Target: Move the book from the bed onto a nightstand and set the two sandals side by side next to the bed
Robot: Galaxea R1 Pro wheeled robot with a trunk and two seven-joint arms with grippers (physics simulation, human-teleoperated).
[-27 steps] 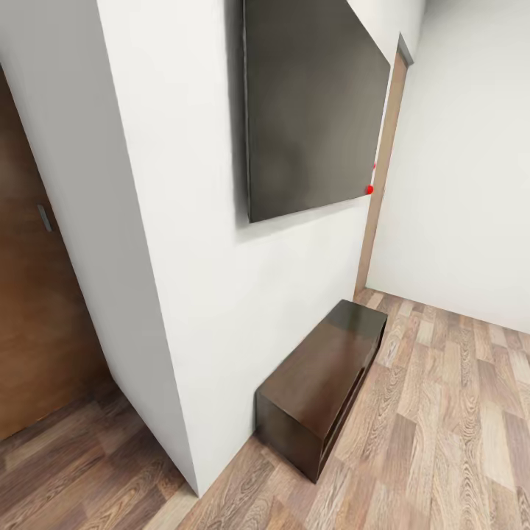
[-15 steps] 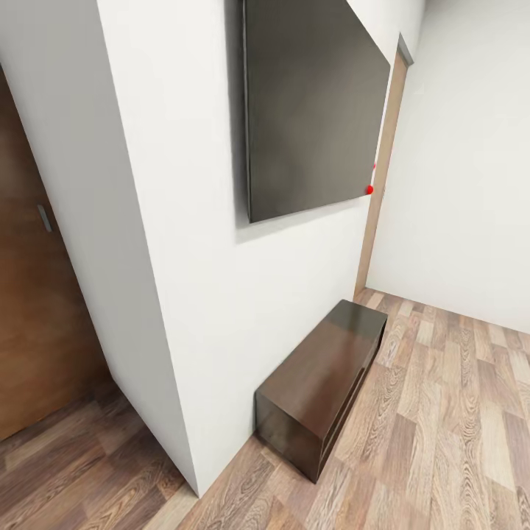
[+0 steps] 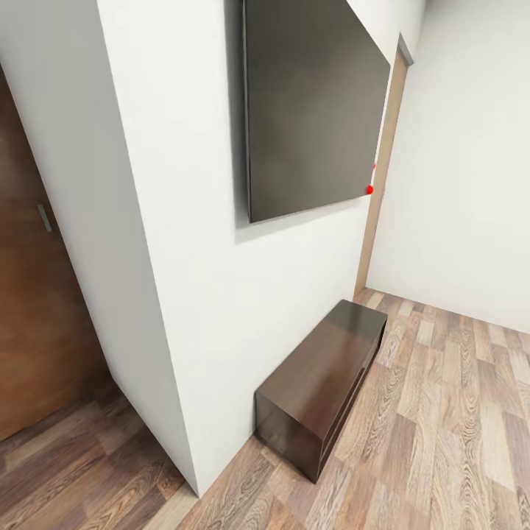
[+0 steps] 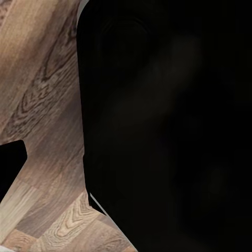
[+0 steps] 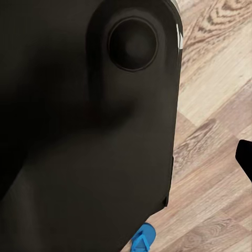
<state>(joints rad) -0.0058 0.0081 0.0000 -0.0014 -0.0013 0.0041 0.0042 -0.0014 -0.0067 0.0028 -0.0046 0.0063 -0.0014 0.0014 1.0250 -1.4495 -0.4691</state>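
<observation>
In the right wrist view the toe end of one bright blue sandal (image 5: 143, 239) lies on the wood-plank floor, half covered by the robot's black body (image 5: 84, 131). A dark fingertip (image 5: 245, 160) pokes in at that picture's edge, well apart from the sandal. In the left wrist view another dark fingertip (image 4: 10, 168) stands over bare planks beside the black body (image 4: 168, 126). Neither view shows whether the fingers are apart or together. The book, the bed and the nightstand are out of view.
Ahead, a white wall corner (image 3: 147, 294) carries a dark flat screen (image 3: 309, 110). A long low open-fronted dark cabinet (image 3: 324, 383) stands at its foot. A brown door (image 3: 37, 331) is at the left. Wood floor (image 3: 456, 427) opens to the right.
</observation>
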